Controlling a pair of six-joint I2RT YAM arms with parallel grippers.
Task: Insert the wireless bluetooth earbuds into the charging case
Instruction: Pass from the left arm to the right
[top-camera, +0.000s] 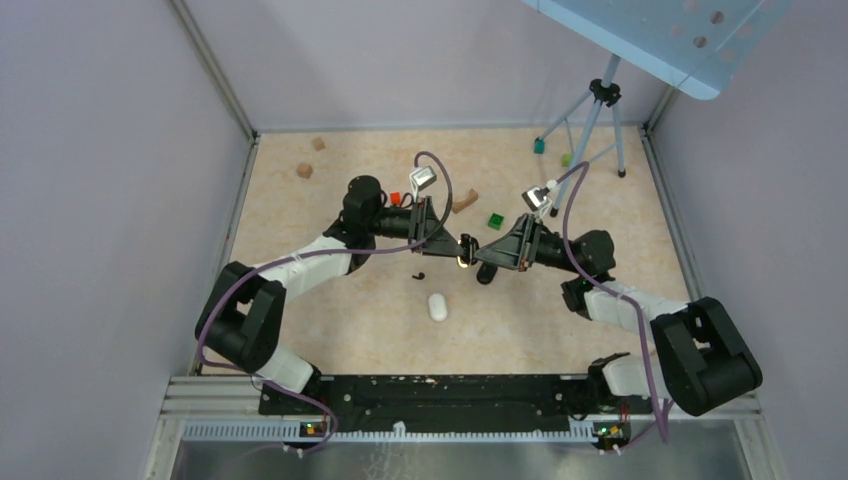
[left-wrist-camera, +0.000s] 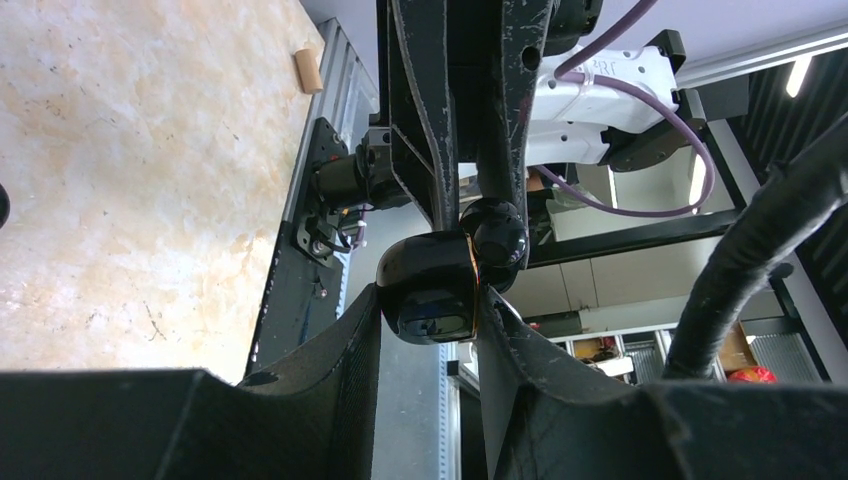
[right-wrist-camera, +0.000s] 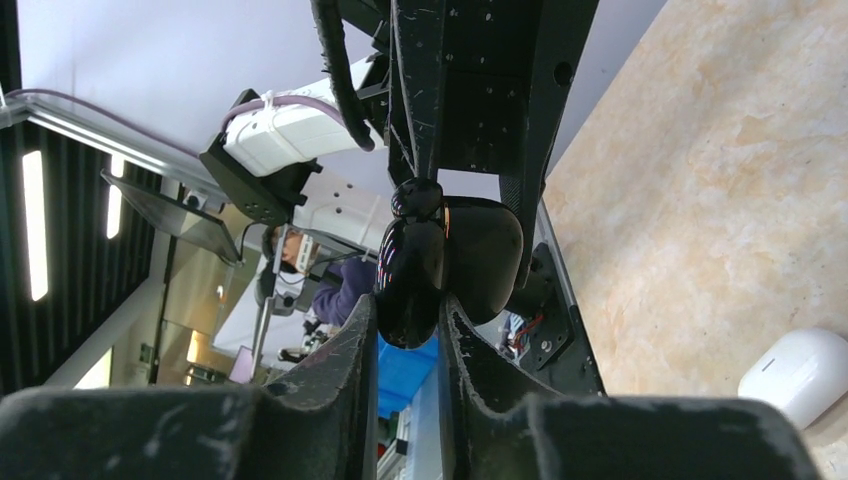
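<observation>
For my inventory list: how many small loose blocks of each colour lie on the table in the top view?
Brown blocks: 3
Green blocks: 2
Teal block: 1
Red block: 1
Total: 7

A pale marbled table (top-camera: 330, 335) sits between 3 grey walls (top-camera: 100, 150). Toward the far left corner lie 2 wooden pieces: a tan cube (top-camera: 318, 143) near the back wall and a brown cube (top-camera: 304, 170) just in front of it. A brown wedge (top-camera: 463, 203) lies mid-table, with a red block (top-camera: 395, 198) to its left and a green block (top-camera: 496, 221) to its right. A teal block (top-camera: 539, 146) and a lime block (top-camera: 566, 159) lie by the feet of a tripod (top-camera: 603, 110) at the far right, under a blue perforated panel (top-camera: 660, 30). A black rail (top-camera: 440, 392) runs along the near edge.
</observation>
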